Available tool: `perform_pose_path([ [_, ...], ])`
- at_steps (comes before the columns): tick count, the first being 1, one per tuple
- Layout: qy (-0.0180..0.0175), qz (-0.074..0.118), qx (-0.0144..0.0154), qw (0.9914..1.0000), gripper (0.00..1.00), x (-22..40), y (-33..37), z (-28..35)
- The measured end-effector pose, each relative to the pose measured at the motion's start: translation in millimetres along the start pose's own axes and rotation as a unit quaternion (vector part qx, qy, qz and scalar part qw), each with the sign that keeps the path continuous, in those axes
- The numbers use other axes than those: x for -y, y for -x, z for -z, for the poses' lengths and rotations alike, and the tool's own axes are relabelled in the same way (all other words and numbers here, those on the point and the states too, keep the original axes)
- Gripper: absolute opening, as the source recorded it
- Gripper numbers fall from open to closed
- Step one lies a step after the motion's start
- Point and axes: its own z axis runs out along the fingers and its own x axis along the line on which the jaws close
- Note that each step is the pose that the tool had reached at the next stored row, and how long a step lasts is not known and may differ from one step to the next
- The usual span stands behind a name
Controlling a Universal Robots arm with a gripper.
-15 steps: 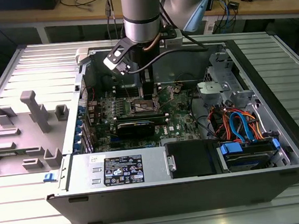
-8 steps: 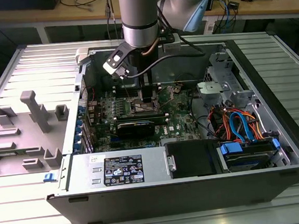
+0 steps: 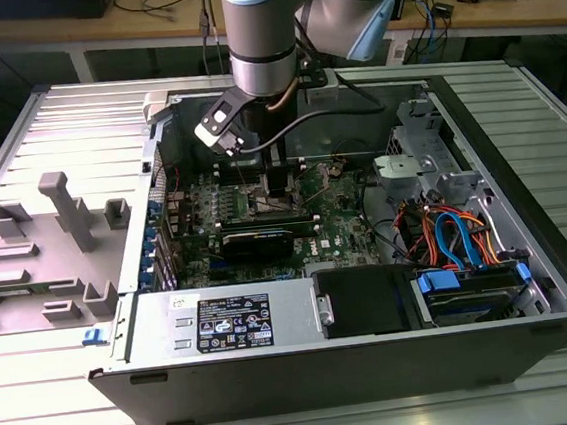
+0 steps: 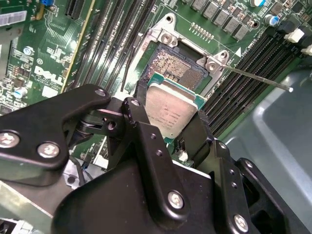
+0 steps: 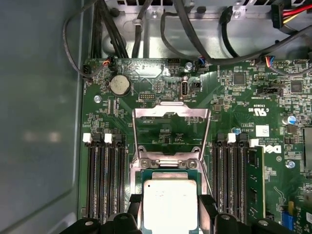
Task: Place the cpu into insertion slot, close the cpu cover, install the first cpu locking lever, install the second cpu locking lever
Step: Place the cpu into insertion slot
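Observation:
My gripper [image 4: 170, 117] is shut on the cpu [image 4: 171, 109], a flat square chip with a dull silver top, one black finger on each of two opposite edges. The chip hangs low over the insertion slot [image 4: 176, 66], covering part of it; the dark contact field shows beyond the chip's far edge. I cannot tell whether chip and slot touch. The first wrist view has the cpu [image 5: 170, 197] between the fingertips [image 5: 135, 207]. The cpu cover [image 5: 170, 111] stands flipped open beside the slot. A thin locking lever [image 4: 258, 78] sticks out free beside it. In the exterior view the gripper [image 3: 278, 181] reaches down into the open case.
Long black memory slots [image 5: 105, 180] flank the socket, with one green memory stick [image 5: 254, 180] seated. A black card [image 3: 256, 243], power supply [image 3: 229, 323] and cable bundle [image 3: 452, 236] lie nearer the case front. A grey fixture [image 3: 61, 244] sits on the exterior view's left.

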Motion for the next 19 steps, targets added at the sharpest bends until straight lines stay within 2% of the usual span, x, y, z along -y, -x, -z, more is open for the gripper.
perform_pose_path([
  [5,0.0011,0.008,-0.0006,0.99997,0.54,1.2,-2.3,-6.1],
  [11,0.0022,0.008,-0.0007,0.99997,0.54,2.3,-3.4,-12.3],
  [15,0.0023,0.006,-0.0007,0.99998,0.54,8.3,-3.5,-15.1],
  [19,0.0023,-0.001,-0.0002,1.0,0.54,9.1,-3.1,-19.2],
])
